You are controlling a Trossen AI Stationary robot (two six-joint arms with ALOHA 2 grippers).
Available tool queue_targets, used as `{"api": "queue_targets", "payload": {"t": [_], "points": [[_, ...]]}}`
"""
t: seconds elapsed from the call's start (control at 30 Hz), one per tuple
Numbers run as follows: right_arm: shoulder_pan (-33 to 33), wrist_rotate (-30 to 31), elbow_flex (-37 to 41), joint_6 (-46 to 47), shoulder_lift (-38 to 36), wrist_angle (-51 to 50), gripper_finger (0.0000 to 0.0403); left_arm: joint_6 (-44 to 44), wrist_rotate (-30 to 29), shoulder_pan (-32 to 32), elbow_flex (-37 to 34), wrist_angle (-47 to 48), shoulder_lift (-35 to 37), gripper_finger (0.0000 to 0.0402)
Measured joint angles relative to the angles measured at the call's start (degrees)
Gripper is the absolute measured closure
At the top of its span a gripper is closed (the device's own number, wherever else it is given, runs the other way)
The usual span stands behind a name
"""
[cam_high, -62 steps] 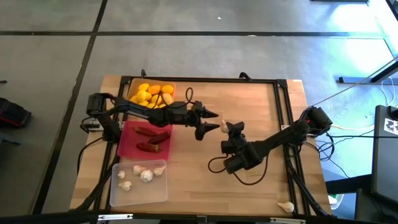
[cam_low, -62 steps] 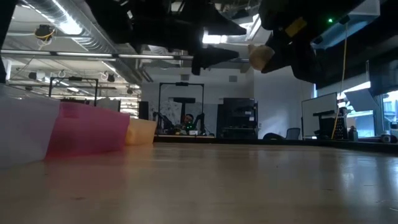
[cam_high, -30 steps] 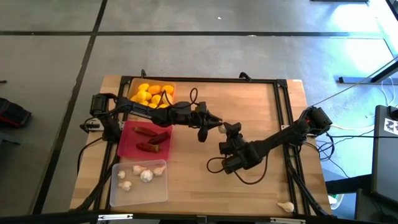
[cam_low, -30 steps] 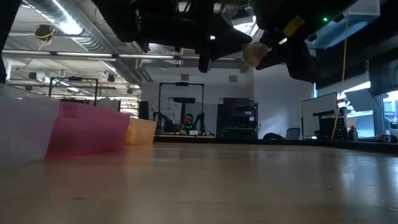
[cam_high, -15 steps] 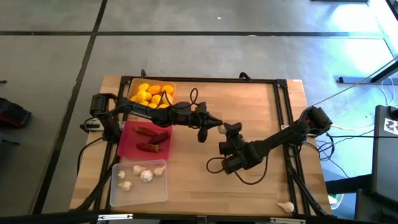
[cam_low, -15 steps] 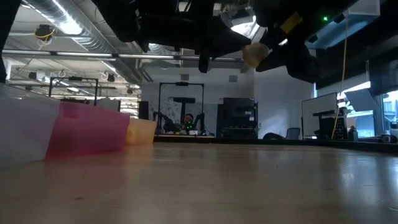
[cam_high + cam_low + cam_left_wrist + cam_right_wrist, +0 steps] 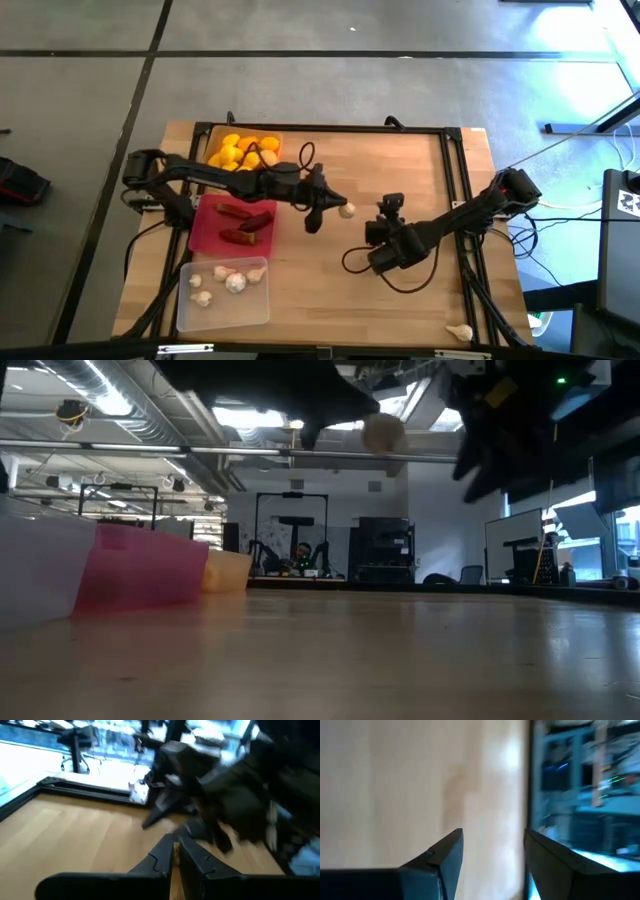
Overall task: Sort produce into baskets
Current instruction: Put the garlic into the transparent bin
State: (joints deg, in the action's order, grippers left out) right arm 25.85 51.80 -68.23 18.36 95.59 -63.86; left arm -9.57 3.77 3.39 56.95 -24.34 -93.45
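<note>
- Above the bare wood to the right of the red-pink basket (image 7: 235,224): the left gripper (image 7: 340,209), fingers pinched together on a garlic bulb (image 7: 347,210), carried clear of the table (image 7: 420,170).
- Just right of that bulb, apart from it: the right gripper (image 7: 388,208), its fingers (image 7: 445,852) parted with nothing between them.
- Red-pink basket: holds dark red peppers (image 7: 243,222).
- Behind the red-pink basket, touching it: orange basket (image 7: 212,135), filled with yellow fruits (image 7: 243,152).
- In front of the red-pink basket: clear basket (image 7: 222,310), holding several garlic bulbs (image 7: 228,280); judged the carried bulb's destination.
- Far from the red-pink basket, at the table's front right corner: one stray bulb (image 7: 460,332), not yet sorted.
- Hazard, judged: the bulb sits at the very fingertips, a narrow hold on a rounded thing; a quick swing toward the clear basket could let it roll out onto the wood.
- Hazard, judged: the path passes over the red-pink basket, so an early release would drop garlic among the peppers.
- Hazard, judged: the two grippers are close; a sideways move could clip them.
</note>
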Motion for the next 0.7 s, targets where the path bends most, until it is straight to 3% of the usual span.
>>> {"api": "queue_targets", "payload": {"t": [0.2,0.37,0.53,0.7], "points": [[0.04,-10.61,0.69,4.89,-0.28,-2.64,0.0213,7.58,-0.37,-5.08,0.02,14.67,6.22,0.0380],[0.04,-12.47,4.49,6.92,-0.29,-2.04,0.0225,9.99,-5.00,-11.64,0.01,29.10,12.04,0.0382],[0.04,-12.95,8.41,9.48,-0.31,-0.41,0.0234,5.43,-9.79,-19.07,0.00,38.91,17.26,0.0384],[0.04,-13.02,10.68,10.53,-0.28,2.13,0.0235,-4.68,-13.79,-26.38,0.02,46.97,20.28,0.0380]]}}
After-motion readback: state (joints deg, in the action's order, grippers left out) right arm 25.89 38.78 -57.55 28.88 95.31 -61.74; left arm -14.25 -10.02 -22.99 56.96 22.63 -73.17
